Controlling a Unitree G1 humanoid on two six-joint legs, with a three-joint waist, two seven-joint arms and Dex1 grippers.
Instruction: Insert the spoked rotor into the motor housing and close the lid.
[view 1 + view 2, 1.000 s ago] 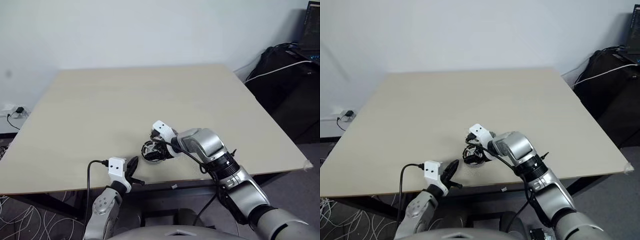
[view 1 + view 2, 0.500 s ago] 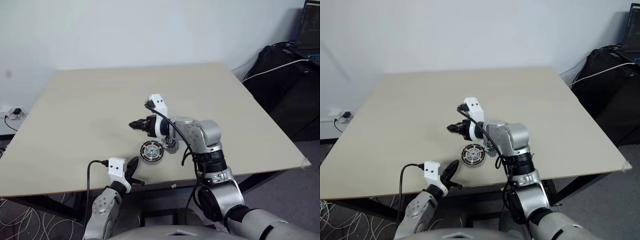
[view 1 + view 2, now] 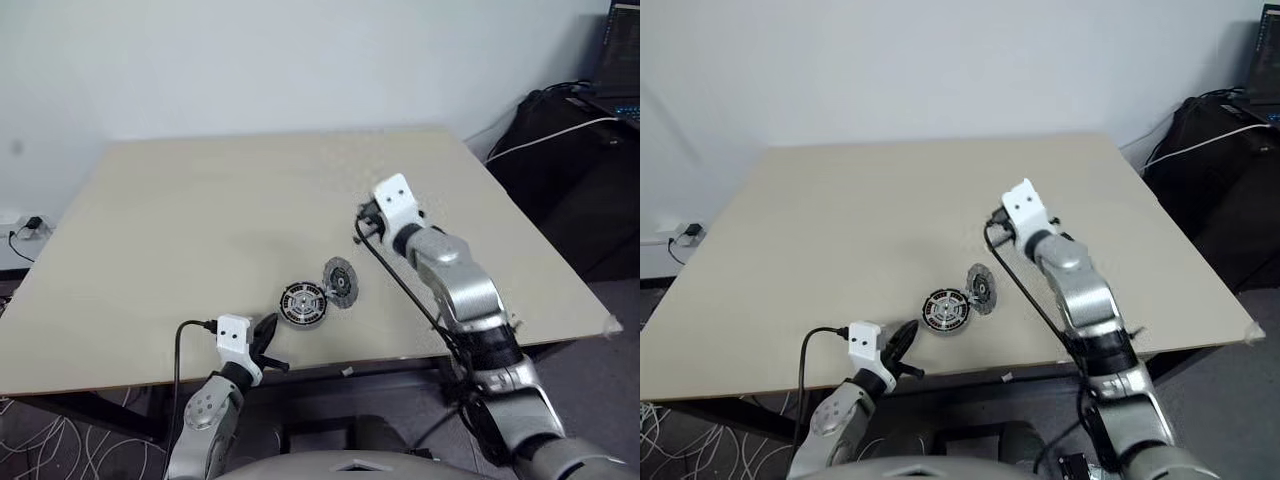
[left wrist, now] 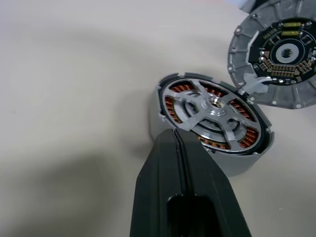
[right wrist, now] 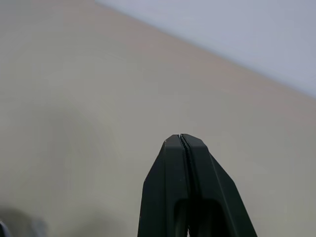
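The motor housing (image 4: 238,167) stands near the table's front edge, copper windings showing inside. The spoked rotor (image 4: 215,105) lies seated in it, silver spokes up. The lid (image 4: 279,53) leans tilted against the housing's far right side, its inner face with a dark circuit centre showing; in the head view the lid (image 3: 340,283) sits right of the housing (image 3: 303,304). My left gripper (image 4: 174,132) is shut and empty, its tip just short of the housing's near wall. My right gripper (image 5: 181,137) is shut and empty, raised over bare table right of and beyond the lid.
The beige table (image 3: 200,200) stretches wide behind the parts. Black bags with a white cable (image 3: 560,140) stand off its right side. A wall socket and loose cables (image 3: 28,225) lie beyond its left edge. The front edge runs just beneath my left gripper (image 3: 268,335).
My right gripper left the housing, shut, and swung up, right and farther back. The lid now leans beside the housing. The left gripper kept still.
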